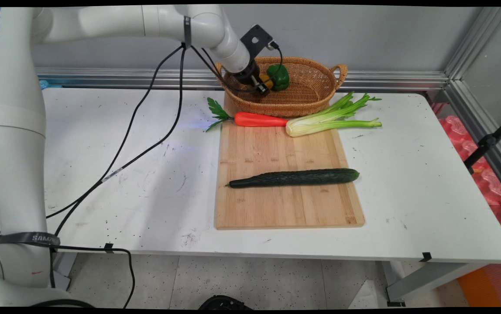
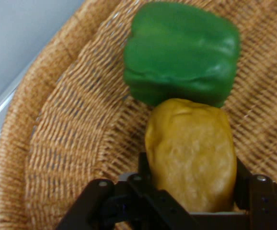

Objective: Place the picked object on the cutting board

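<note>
My gripper (image 1: 262, 87) reaches down into the woven wicker basket (image 1: 316, 101) at the back of the table. In the hand view the gripper (image 2: 191, 172) is shut on a yellow-brown potato (image 2: 191, 148), with a black finger pressed against each side of it. A green bell pepper (image 2: 181, 52) lies just beyond the potato, touching it, on the basket's floor (image 2: 71, 143). In the main view the potato (image 1: 266, 81) shows as a small yellow patch beside the pepper (image 1: 279, 77), partly hidden by the hand.
A wooden cutting board (image 1: 285, 205) lies in front of the basket with a dark cucumber (image 1: 294, 178) across it. An orange carrot (image 1: 257, 119) and a celery stalk (image 1: 333, 120) lie at the board's far edge. Black cables (image 1: 145, 148) hang over the table's left part.
</note>
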You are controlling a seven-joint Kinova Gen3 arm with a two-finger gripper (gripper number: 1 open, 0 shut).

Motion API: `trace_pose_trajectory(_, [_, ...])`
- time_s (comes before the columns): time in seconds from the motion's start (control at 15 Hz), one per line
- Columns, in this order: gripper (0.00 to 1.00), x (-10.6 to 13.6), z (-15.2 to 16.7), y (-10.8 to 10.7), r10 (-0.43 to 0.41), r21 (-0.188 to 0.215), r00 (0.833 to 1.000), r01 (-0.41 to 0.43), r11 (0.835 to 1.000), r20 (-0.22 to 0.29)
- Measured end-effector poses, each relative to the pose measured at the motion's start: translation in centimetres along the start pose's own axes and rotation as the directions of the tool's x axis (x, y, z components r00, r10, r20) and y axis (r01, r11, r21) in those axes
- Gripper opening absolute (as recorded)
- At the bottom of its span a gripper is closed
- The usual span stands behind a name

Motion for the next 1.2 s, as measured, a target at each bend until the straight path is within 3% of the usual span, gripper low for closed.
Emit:
trace_pose_trajectory(0.27, [0.00,1.5,-1.7,1.2,0.020,-0.030,1.000,-0.020,0.999,-0.011])
trace_pose_trajectory(0.6, [0.00,3.8,-5.0,3.6,0.131,-0.091,0.990,-0.135,0.987,-0.043])
trace_pose_trajectory(0.87, [0.00,5.2,-7.8,5.6,0.207,-0.149,0.976,-0.215,0.965,-0.072])
trace_pose_trajectory(1.2, [0.00,5.6,-11.5,8.8,0.269,-0.251,0.958,-0.286,0.925,-0.101])
